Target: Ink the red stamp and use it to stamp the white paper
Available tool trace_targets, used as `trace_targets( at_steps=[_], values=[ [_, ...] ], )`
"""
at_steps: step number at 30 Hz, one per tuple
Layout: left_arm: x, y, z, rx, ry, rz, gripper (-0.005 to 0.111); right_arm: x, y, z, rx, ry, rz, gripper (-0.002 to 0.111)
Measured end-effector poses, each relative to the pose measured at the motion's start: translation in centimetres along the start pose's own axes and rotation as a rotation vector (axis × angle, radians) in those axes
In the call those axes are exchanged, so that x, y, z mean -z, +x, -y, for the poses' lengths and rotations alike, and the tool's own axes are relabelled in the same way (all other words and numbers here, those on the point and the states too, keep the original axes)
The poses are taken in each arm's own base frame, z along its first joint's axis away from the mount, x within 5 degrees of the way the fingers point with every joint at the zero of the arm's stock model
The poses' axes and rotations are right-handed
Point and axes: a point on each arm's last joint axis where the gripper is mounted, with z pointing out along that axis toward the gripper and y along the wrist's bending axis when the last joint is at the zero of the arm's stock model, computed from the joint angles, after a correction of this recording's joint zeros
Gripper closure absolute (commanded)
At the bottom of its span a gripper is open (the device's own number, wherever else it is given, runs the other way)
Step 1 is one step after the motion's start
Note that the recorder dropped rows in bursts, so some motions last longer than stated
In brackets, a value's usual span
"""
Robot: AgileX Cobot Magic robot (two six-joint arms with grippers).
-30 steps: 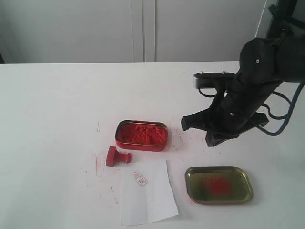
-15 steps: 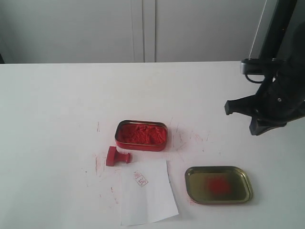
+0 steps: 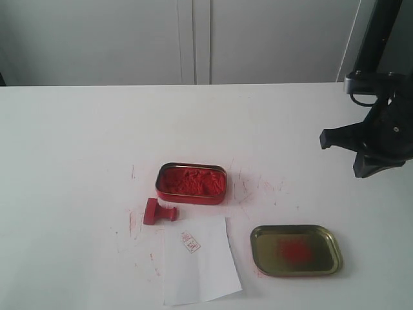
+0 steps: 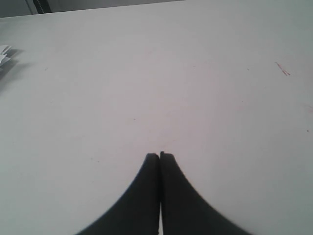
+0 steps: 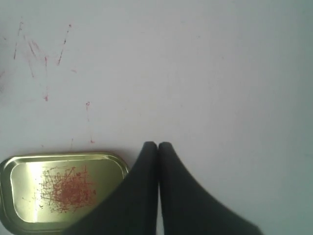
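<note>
The red stamp [image 3: 159, 212] lies on its side on the white table, just left of the white paper's [image 3: 201, 266] far corner. The paper carries a small red square imprint [image 3: 190, 242]. The open red ink tin [image 3: 191, 182] stands just behind both. My right arm [image 3: 381, 139] hovers at the table's right edge, far from the stamp. Its gripper [image 5: 157, 144] is shut and empty beside the gold lid [image 5: 58, 188]. My left gripper [image 4: 159, 154] is shut over bare table, empty, and does not show in the exterior view.
The shallow gold lid [image 3: 295, 250] with a red smudge lies right of the paper. Faint red scratches [image 3: 248, 187] mark the tabletop near the tin. A small white crumpled object [image 4: 4, 54] shows at the edge of the left wrist view.
My right arm has pulled back to the right and upward, from beside the ink tin to the table's right edge. Stamp, paper, tin and lid have not moved.
</note>
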Motion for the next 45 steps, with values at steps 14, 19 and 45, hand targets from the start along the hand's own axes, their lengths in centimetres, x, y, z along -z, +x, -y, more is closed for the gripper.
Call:
trace_targets(
  at_steps=[14, 19, 45],
  values=[
    [0.0, 0.0, 0.0, 0.0, 0.0, 0.0, 0.107, 3.7, 0.5, 0.0, 0.025, -0.011, 0.11, 0.108],
    [0.0, 0.0, 0.0, 0.0, 0.0, 0.0, 0.107, 4.7, 2.1, 0.2, 0.067, -0.017, 0.221, 0.108],
    [0.0, 0.0, 0.0, 0.0, 0.0, 0.0, 0.107, 9.1, 8.5, -0.5, 0.148, -0.113, 0.303, 0.108]
  ],
)
